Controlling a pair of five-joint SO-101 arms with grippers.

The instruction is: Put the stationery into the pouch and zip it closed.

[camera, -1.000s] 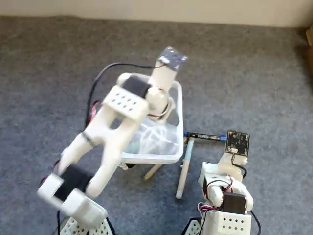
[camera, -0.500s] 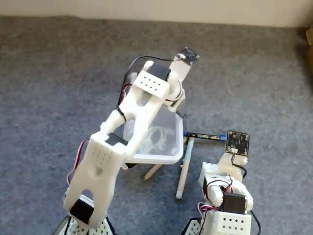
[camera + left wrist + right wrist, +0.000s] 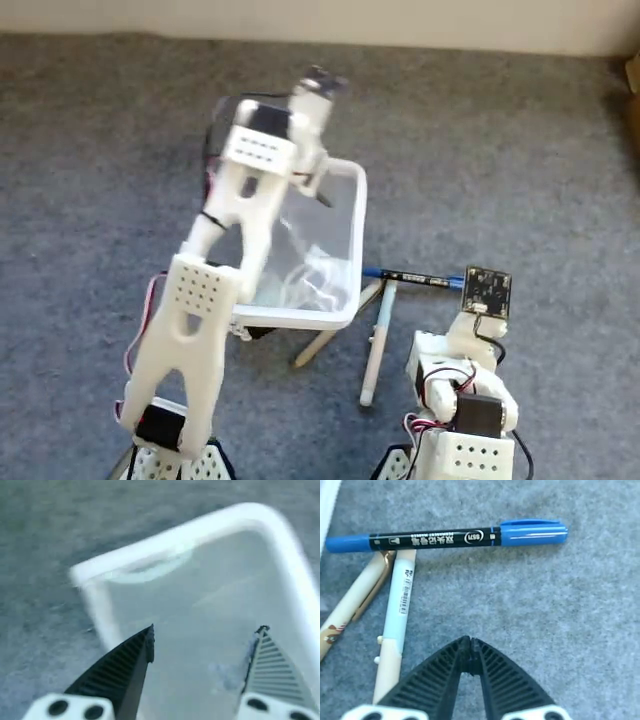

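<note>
The left tool [image 3: 206, 630], spread wide and holding nothing, hangs over the far end of the clear pouch [image 3: 357, 235]. Just beside the pouch's right rim lie a beige pen [image 3: 355, 605], a pale blue pen [image 3: 400, 600] and a blue marker [image 3: 445, 537]. The right tool [image 3: 468, 641], pressed together and holding nothing, is near them, with bare carpet [image 3: 540, 170] beyond.

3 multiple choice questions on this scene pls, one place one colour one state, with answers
1. Where do the marker, pale blue pen and beige pen lie? A) on the carpet beside the pouch B) inside the pouch C) in a gripper
2. What colour is the marker's cap? A) red B) blue C) green
3. The right gripper is: A) open B) shut on the marker C) shut on nothing
A: all three rest on carpet outside the pouch's rim. B: it is blue. C: its fingers meet, nothing between.
</note>
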